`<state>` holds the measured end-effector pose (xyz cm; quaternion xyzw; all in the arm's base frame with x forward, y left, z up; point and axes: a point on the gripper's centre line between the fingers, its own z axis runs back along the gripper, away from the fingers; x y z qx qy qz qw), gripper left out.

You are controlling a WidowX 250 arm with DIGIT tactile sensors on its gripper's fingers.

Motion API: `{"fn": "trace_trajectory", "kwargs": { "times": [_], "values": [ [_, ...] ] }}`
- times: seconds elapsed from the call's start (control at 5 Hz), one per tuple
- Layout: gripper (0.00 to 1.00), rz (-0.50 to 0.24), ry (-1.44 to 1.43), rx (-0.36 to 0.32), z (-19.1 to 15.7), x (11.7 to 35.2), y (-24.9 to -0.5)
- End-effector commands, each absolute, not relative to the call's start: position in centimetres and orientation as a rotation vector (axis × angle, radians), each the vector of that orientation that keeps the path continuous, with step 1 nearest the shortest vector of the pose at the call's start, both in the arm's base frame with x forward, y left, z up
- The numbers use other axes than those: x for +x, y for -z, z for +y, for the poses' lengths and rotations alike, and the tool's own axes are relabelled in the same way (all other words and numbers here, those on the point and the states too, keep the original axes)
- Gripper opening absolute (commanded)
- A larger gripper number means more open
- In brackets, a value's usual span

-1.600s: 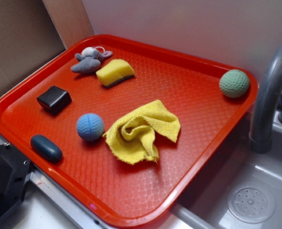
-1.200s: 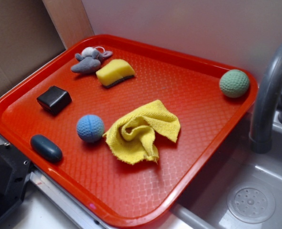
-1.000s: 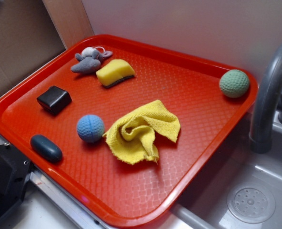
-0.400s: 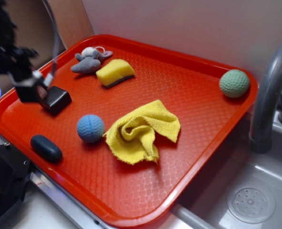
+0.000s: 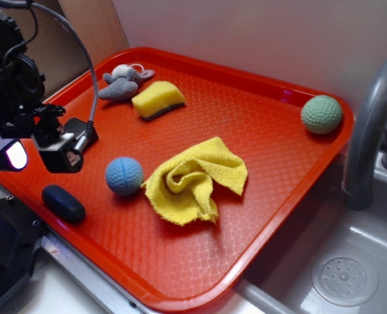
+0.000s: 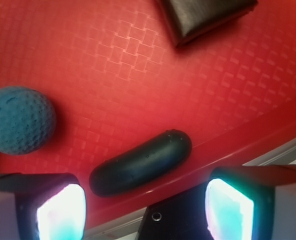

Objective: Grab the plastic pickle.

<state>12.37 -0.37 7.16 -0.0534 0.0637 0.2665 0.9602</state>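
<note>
At seven o'clock on the tray (image 5: 259, 98), hard against the rim: pickle (image 5: 63, 203). Gripper (image 5: 34, 154) hovering above, fingers (image 6: 58, 210) spread wide, nothing between. Best dropped straight down, straddling the short axis, clear of ball (image 5: 123, 174) and rim.
</note>
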Motion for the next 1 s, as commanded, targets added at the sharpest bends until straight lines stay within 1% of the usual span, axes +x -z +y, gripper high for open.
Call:
{"fn": "trace_trajectory", "kwargs": {
  "times": [0.0, 0.2, 0.4, 0.6, 0.8],
  "values": [
    [1.00, 0.110, -0.557, -0.113, -0.2, 12.6, -7.5],
    [1.00, 0.110, -0.557, -0.113, -0.2, 12.6, -7.5],
    [1.00, 0.140, -0.543, -0.183, 0.5, 12.1, -3.6],
    [1.00, 0.188, -0.513, -0.226, -0.3, 12.2, -1.6],
    [0.02, 0.223, -0.521, -0.210, -0.5, 12.7, -0.7]
  ]
}}
